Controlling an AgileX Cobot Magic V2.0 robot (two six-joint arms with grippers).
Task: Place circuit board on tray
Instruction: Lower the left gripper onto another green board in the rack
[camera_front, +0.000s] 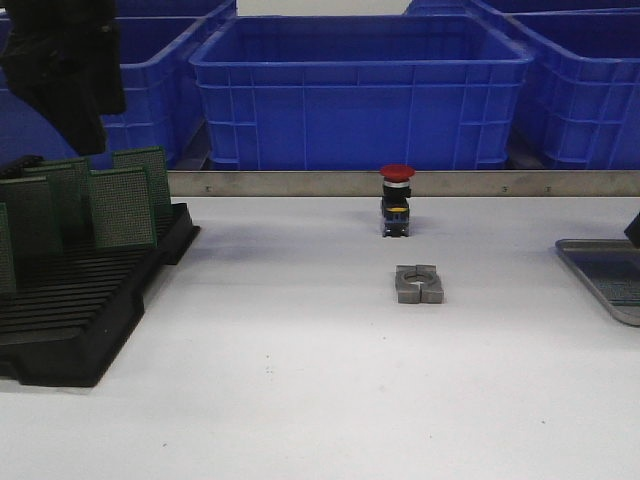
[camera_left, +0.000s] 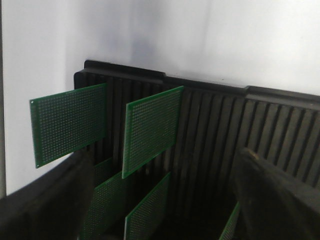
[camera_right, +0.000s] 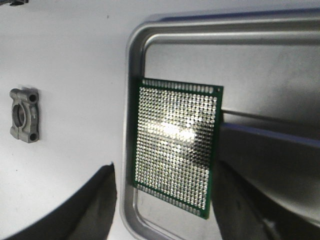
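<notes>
Looking past your right gripper (camera_right: 165, 220), you see its fingers (camera_right: 260, 170) spread apart around the circuit board (camera_right: 175, 150), which sits against the tray's (camera_right: 131, 75) rim at the tabletop's right edge. Your left gripper (camera_left: 165, 220) hovers, fingers apart, above the black rack (camera_left: 210, 130) of boards at the tabletop's left edge.

Green circuit board (camera_right: 175, 150) with a silver dot grid, grey tray (camera_right: 131, 60), black rack (camera_front: 85, 300), blue crates (camera_front: 360, 95), red push button (camera_front: 397, 172).

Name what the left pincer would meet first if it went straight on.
Probably the black rack and the green boards standing in it; depth is unclear.
</notes>
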